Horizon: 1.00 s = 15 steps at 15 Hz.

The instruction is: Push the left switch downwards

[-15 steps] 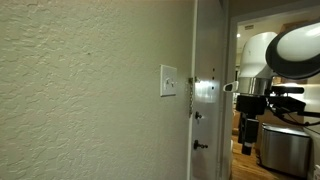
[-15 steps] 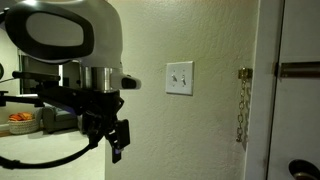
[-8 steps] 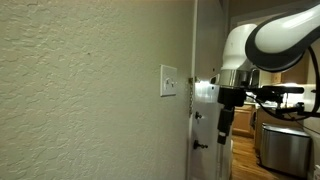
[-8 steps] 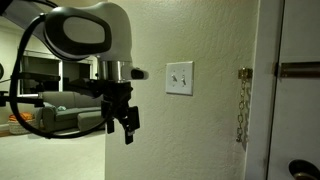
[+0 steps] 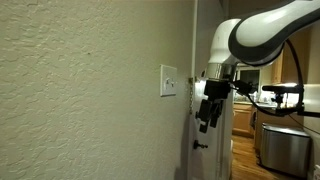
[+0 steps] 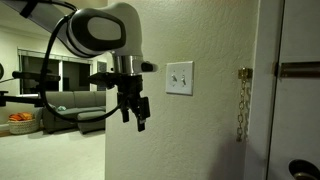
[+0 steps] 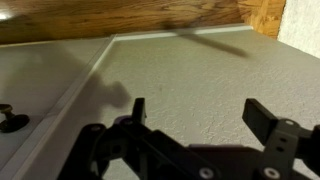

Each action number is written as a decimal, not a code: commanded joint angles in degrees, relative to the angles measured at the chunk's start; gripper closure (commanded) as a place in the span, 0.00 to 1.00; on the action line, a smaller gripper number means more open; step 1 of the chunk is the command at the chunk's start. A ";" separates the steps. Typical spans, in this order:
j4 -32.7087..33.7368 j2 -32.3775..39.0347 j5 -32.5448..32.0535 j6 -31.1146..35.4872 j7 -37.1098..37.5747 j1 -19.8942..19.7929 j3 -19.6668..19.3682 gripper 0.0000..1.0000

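A white wall plate (image 6: pixel 180 78) with two small toggles sits on the textured cream wall; the left switch (image 6: pixel 174 78) is its leftmost toggle. The plate also shows edge-on in an exterior view (image 5: pixel 168 81). My gripper (image 6: pixel 139 113) hangs below and left of the plate, apart from it, fingers pointing down. In an exterior view it (image 5: pixel 206 113) is in front of the door edge. In the wrist view the gripper (image 7: pixel 195 110) is open and empty over cream wall; the switch is out of that view.
A brass-coloured door chain (image 6: pixel 242 105) and latch hang on the door frame right of the plate. A white door (image 6: pixel 295 90) with a dark knob (image 6: pixel 303 171) stands at right. A sofa (image 6: pixel 75 105) lies in the room behind. A wooden strip (image 7: pixel 120 18) crosses the wrist view's top.
The arm has moved toward the wall plate and risen; the gripper is now closer to the switch than a second ago. Its jaws stay open.
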 commanded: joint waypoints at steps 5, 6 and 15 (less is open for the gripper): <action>0.25 0.14 0.07 -0.09 -0.01 -0.36 0.33 0.00; 0.25 0.14 0.07 -0.09 -0.01 -0.36 0.33 0.00; 5.04 2.89 0.14 0.52 0.09 0.39 2.26 0.00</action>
